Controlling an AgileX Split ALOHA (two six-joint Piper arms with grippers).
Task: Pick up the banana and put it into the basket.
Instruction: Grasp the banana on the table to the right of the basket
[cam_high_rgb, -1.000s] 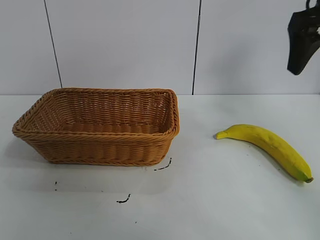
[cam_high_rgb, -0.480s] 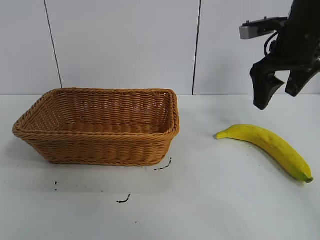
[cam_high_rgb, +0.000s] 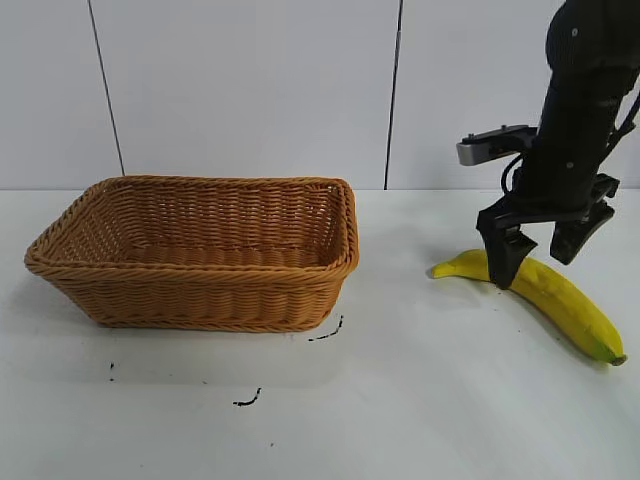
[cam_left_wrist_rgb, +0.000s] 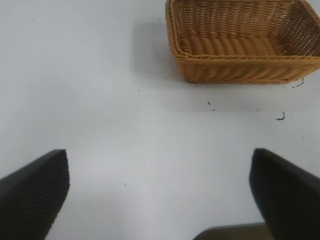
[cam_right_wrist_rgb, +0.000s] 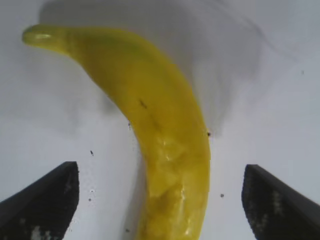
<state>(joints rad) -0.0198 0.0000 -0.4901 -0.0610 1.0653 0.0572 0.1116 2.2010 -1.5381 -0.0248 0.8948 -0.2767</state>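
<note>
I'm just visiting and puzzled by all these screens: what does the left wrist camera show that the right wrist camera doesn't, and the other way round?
Only the left wrist view shows the basket, empty, plus small dark marks near it, seen between the open left gripper. Only the right wrist view shows the banana, lying between the open right gripper. Both show the white table and each arm's own two dark fingers.

You are looking down at the banana, which is lying on the white table and curving between the right gripper's two dark fingertips. The fingers are standing wide apart, one on each side of the fruit, neither touching it, and its stem end is pointing away from them
</note>
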